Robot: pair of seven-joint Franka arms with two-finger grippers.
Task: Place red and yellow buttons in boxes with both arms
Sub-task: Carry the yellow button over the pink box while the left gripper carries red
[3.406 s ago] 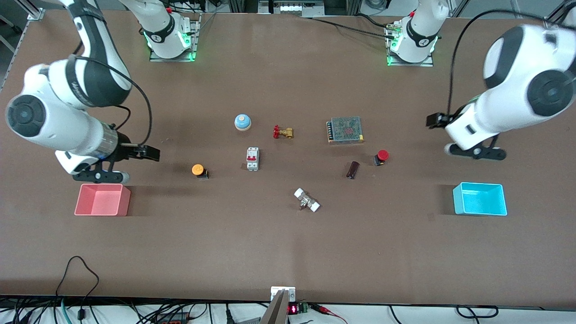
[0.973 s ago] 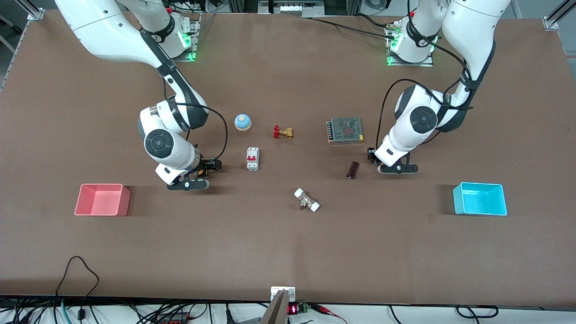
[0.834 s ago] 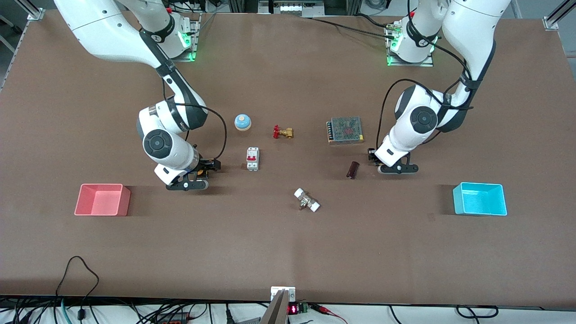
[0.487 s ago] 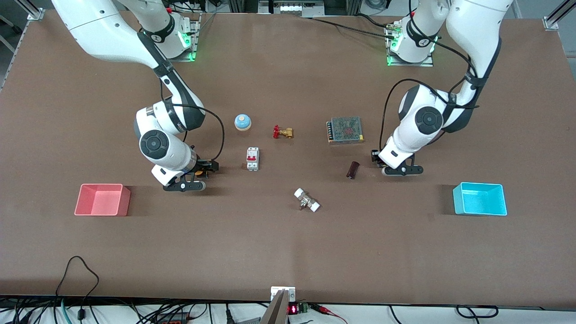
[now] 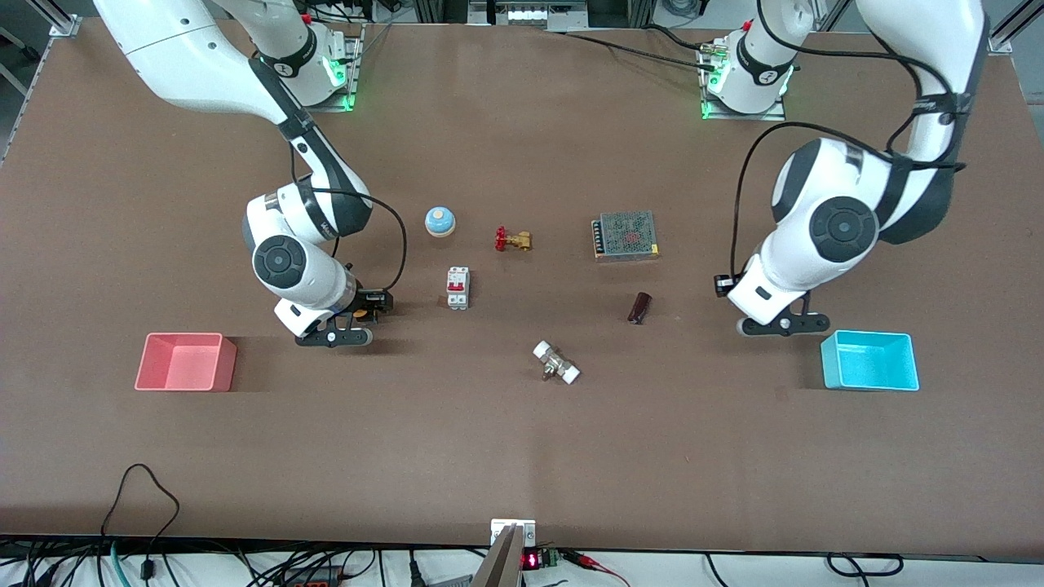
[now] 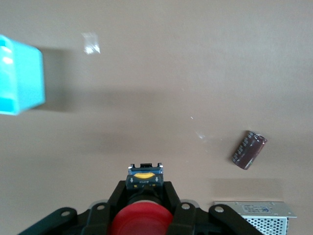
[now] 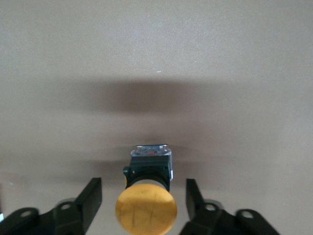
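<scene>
Left gripper [image 6: 143, 215] pinches red button [image 6: 139, 221], aloft near cyan box [image 5: 869, 360]; centre over box before release. Right gripper [image 7: 143, 200] spread around yellow button [image 7: 145, 210] on table, well apart from pink box [image 5: 186, 361]; close squarely on base, lift straight.

Matt brown tabletop [image 5: 522, 456], faintly scuffed; both boxes, pink [image 5: 186, 362] and cyan [image 5: 869, 360], smooth semi-gloss plastic; red button [image 6: 140, 221] and yellow button [image 7: 146, 211] caps smooth plastic on black bases; perforated bare-metal unit [image 5: 626, 236]; glossy dark cylinder [image 6: 249, 150].
</scene>
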